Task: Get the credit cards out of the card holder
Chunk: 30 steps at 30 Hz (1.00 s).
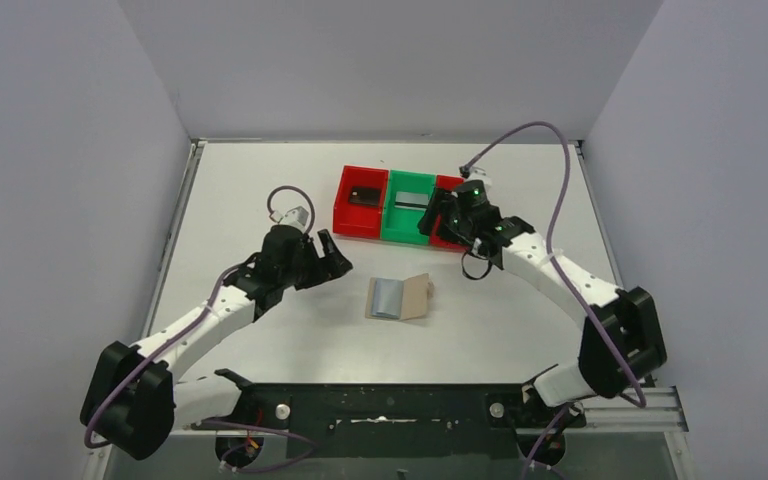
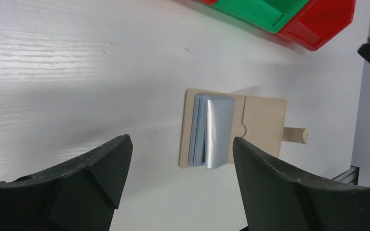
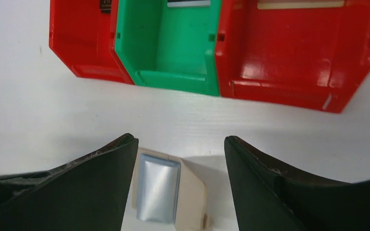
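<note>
The beige-tan card holder (image 1: 415, 297) lies open on the table between the arms, its light blue lining (image 1: 387, 297) facing up; no card shows in it. It also shows in the left wrist view (image 2: 265, 120) and the right wrist view (image 3: 192, 195). A dark card (image 1: 364, 196) lies in the left red bin (image 1: 345, 212), a silver-grey card (image 1: 412, 199) in the green bin (image 1: 405, 228), and a gold-brown card (image 3: 301, 4) in the right red bin (image 3: 289, 57). My left gripper (image 1: 335, 260) is open and empty, left of the holder. My right gripper (image 1: 434, 218) is open and empty over the bins.
The three bins stand side by side at the back middle of the table; the right arm hides most of the right red bin in the top view. White walls close the table on three sides. A black rail (image 1: 390, 400) runs along the near edge.
</note>
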{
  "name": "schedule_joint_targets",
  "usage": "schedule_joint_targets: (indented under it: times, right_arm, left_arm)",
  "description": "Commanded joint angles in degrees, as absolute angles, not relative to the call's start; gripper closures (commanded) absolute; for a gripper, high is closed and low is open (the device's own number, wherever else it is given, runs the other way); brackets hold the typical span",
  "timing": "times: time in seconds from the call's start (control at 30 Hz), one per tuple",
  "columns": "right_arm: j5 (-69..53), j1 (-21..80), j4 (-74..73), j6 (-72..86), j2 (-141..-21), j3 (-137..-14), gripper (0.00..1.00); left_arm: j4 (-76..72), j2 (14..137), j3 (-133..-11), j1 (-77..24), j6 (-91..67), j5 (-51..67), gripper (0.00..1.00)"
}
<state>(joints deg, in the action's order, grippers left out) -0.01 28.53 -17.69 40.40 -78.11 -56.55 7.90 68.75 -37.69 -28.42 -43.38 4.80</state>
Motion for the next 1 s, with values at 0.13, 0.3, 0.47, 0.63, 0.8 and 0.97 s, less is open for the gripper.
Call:
schedule_joint_targets:
  times: [0.13, 0.3, 0.47, 0.63, 0.8, 0.97]
  right_arm:
    - [3.5, 32.4, -21.5, 32.9, -99.0, -77.7, 0.28]
    - [9.4, 34.4, -25.6, 32.9, -107.2, -88.2, 0.21]
    - [13.5, 36.6, -25.9, 32.0, -112.7, -93.9, 0.17]
    - [14.8, 37.2, -27.1, 32.8, -118.1, -98.4, 0.16]
    - [16.6, 37.3, -28.3, 33.0, -121.6, -102.6, 0.17]
    - [16.1, 38.3, -29.6, 32.4, -124.2, -103.9, 0.18]
  left_arm:
    - [12.5, 58.3, -38.0, -28.5, -44.5, -7.3, 0.23]
    - [15.8, 52.4, -36.8, -28.2, -45.3, -12.4, 0.23]
    - [17.0, 48.1, -35.1, -28.0, -46.0, -15.2, 0.22]
    - [17.3, 47.9, -35.0, -27.9, -45.7, -15.3, 0.22]
    - [17.3, 48.8, -35.0, -27.8, -45.4, -14.9, 0.21]
    - [17.4, 48.6, -34.8, -27.6, -45.4, -15.1, 0.21]
